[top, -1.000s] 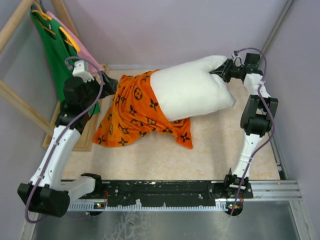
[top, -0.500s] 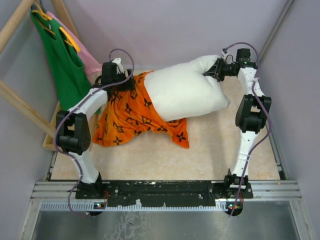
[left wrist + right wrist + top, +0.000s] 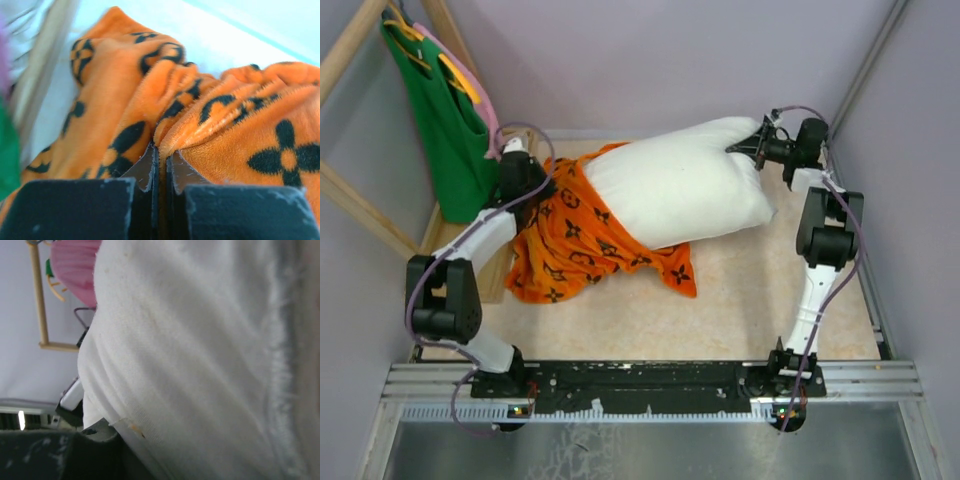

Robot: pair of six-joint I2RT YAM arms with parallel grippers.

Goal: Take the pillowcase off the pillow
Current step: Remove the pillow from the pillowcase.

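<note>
The white pillow [image 3: 670, 190] lies across the back of the table, its left end still inside the orange pillowcase [image 3: 580, 240], which is bunched to the left and front. My left gripper [image 3: 530, 178] is at the case's far left edge. In the left wrist view the jaws [image 3: 161, 152] are shut on a fold of the printed orange fabric [image 3: 115, 90]. My right gripper [image 3: 752, 146] holds the pillow's back right corner. In the right wrist view white pillow cloth [image 3: 200, 365] fills most of the frame and covers the jaws, with only one finger [image 3: 100, 427] showing.
A green tank top [image 3: 445, 110] and a pink garment [image 3: 488, 118] hang on a wooden frame [image 3: 360, 215] at the back left, close to my left arm. Walls close in the back and right. A metal rail [image 3: 650, 380] runs along the near edge.
My left gripper was open and has shut on the pillowcase's left edge, its arm now folded in. The pillow and my right gripper have shifted a little to the left.
</note>
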